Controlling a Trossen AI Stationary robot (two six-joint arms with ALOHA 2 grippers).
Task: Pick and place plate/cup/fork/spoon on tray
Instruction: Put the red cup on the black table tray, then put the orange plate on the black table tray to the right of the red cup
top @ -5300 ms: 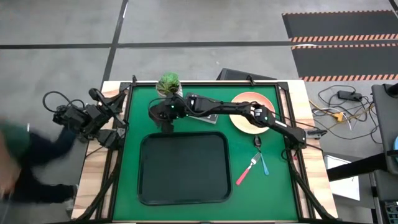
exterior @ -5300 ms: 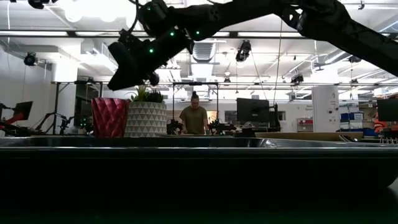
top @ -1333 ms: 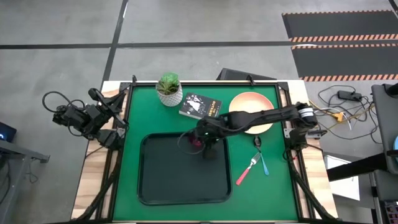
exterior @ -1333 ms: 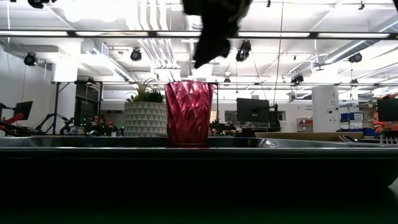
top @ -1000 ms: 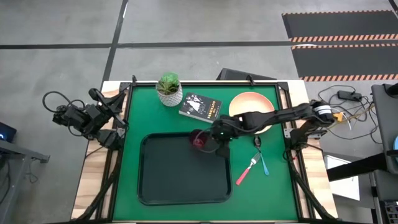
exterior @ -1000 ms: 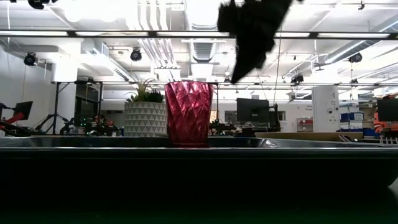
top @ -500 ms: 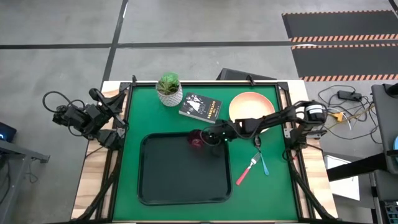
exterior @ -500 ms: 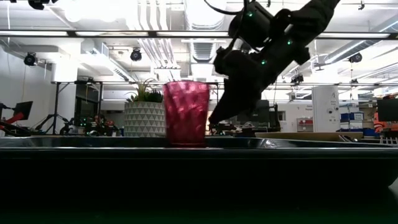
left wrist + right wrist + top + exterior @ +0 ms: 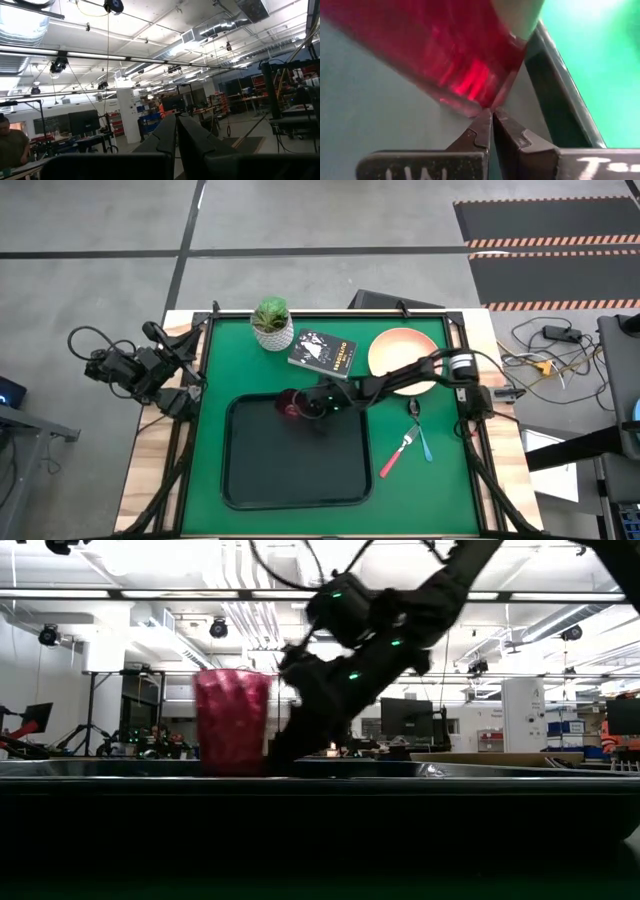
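Note:
The dark maroon cup (image 9: 290, 406) stands upright on its base at the far edge of the black tray (image 9: 290, 470). My right gripper (image 9: 312, 408) is shut and low on the tray, right beside the cup's right side. In the low view it slants down to the cup (image 9: 232, 722). The salmon-pink plate (image 9: 405, 360) lies at the far right of the green mat. The pink-handled fork (image 9: 398, 452) and blue-handled spoon (image 9: 422, 442) lie right of the tray. My left gripper (image 9: 176, 135) is shut and parked off the table's left edge. My right gripper meets the cup's lower wall near its base (image 9: 485, 102) with its shut fingertips (image 9: 482, 130), on the cup's right side. The fingers slant down from the table's right. The cup stands upright on the tray floor.
A white pot with a green plant (image 9: 272, 322) and a small black book (image 9: 324, 352) sit at the far side, just beyond the tray. The tray's raised rim (image 9: 560, 100) runs close to the right gripper. The near part of the tray is bare.
My right gripper has come down from above and right of the cup to the tray floor, then gone toward the table's left edge. The cup has slid left along the tray's far edge, still upright.

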